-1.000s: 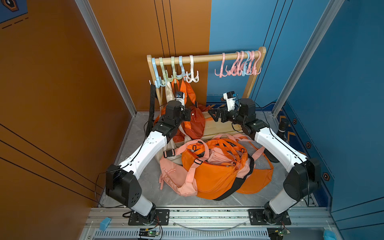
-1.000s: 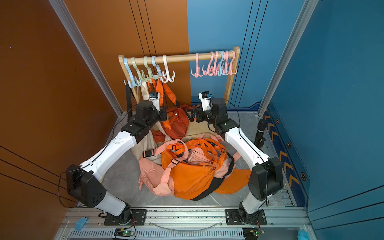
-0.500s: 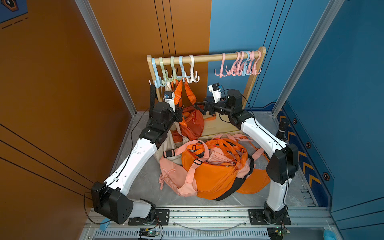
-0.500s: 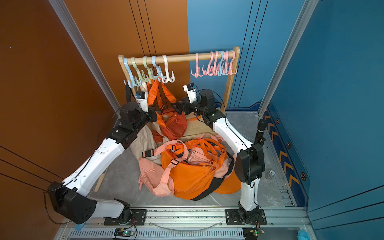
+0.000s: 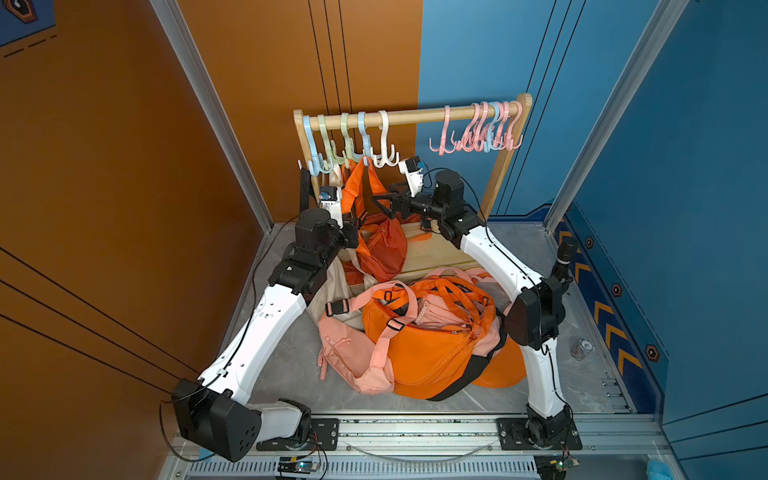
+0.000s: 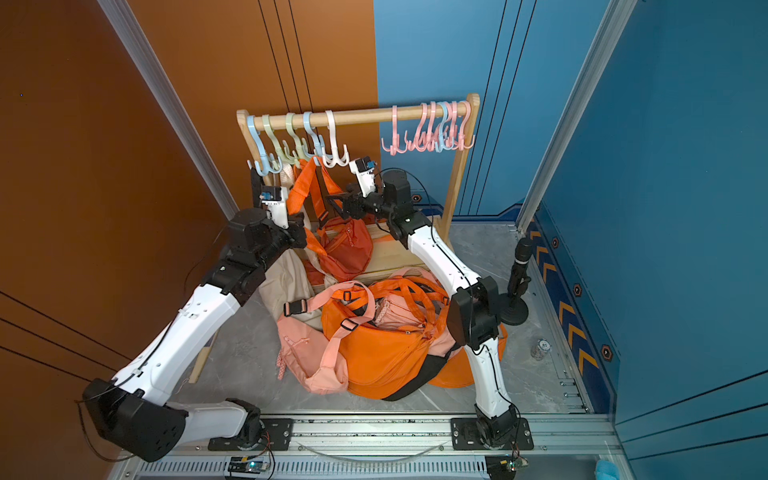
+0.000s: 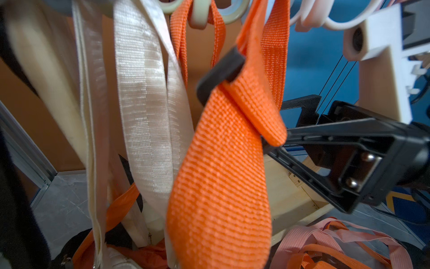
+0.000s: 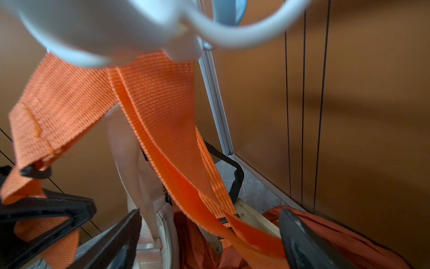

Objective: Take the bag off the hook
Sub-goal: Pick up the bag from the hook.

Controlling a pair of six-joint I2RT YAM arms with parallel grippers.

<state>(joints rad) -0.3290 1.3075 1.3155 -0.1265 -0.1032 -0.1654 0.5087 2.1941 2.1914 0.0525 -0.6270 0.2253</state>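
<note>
While the orange bag (image 5: 380, 249) hangs from the rack's (image 5: 415, 117) hook (image 5: 365, 139) by its strap (image 5: 353, 187), your left fingers (image 5: 353, 226) are closed, apparently pinching that strap taut, so your right fingers (image 8: 111, 237), spread wide astride it, can lift it off.

We're in a robot test cell, no question: a booth boxed in by an orange wall (image 5: 104, 166) on one side of the rack (image 5: 411, 116) and a blue wall (image 5: 685, 166) on the other, with aluminium posts (image 5: 210, 104) at the seams. In front of the rack, two white arms (image 5: 266, 332) stand bolted to a metal rail (image 5: 415, 432), a bare circuit board (image 5: 297, 463) wired at its edge. The rack is a small wooden prop with pastel hooks (image 5: 380, 137) on its rod, and bags (image 5: 428, 353) are heaped on the grey floor (image 5: 299, 374) before it.
</note>
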